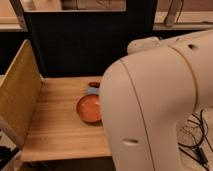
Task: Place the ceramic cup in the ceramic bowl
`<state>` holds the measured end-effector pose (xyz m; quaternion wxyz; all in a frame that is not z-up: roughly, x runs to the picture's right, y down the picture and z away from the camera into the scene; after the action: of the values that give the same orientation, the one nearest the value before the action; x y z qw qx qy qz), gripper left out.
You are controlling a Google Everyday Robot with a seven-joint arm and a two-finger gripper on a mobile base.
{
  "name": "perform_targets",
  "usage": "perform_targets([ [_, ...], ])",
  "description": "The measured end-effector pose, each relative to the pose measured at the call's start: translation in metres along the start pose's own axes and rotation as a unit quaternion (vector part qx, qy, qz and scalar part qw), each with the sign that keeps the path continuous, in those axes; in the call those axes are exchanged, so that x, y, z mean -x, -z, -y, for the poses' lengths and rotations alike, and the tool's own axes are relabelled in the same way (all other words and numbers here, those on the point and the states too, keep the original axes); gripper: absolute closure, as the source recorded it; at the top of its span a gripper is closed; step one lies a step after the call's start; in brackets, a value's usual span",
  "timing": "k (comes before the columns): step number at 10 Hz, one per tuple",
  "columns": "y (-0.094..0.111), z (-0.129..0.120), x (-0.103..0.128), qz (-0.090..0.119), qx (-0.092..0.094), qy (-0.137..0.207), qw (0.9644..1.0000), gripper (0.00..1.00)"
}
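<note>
The ceramic bowl [88,109], shallow, glossy and orange-brown, sits on the wooden table [55,130] near its middle. The arm hides the bowl's right edge. Just behind the bowl and touching or nearly touching it stands a small pale-blue object with a dark reddish top [93,88], which looks like the ceramic cup; it is partly hidden too. The arm's large white shell [160,105] fills the right half of the view. My gripper is not in view; it is out of sight behind or beyond this shell.
A tan upright panel [17,100] walls the table's left side. A dark panel [85,45] stands behind the table. Black cables [197,135] lie on the floor at the right. The table's front edge runs along the bottom left.
</note>
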<state>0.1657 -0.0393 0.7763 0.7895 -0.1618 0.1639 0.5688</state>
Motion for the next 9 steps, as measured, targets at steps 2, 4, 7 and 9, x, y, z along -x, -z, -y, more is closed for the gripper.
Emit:
perform_targets([
  [2,0.016,-0.03,0.013,0.012,0.0,0.04,0.9991,1.0],
  [4,0.021,-0.07,0.022,0.013,0.009,0.086,0.9962,1.0],
  [7,0.015,-0.137,0.031,0.003,0.033,0.159,0.9866,1.0],
  [9,0.007,-0.177,0.034,-0.006,0.056,0.198,0.9786,1.0],
])
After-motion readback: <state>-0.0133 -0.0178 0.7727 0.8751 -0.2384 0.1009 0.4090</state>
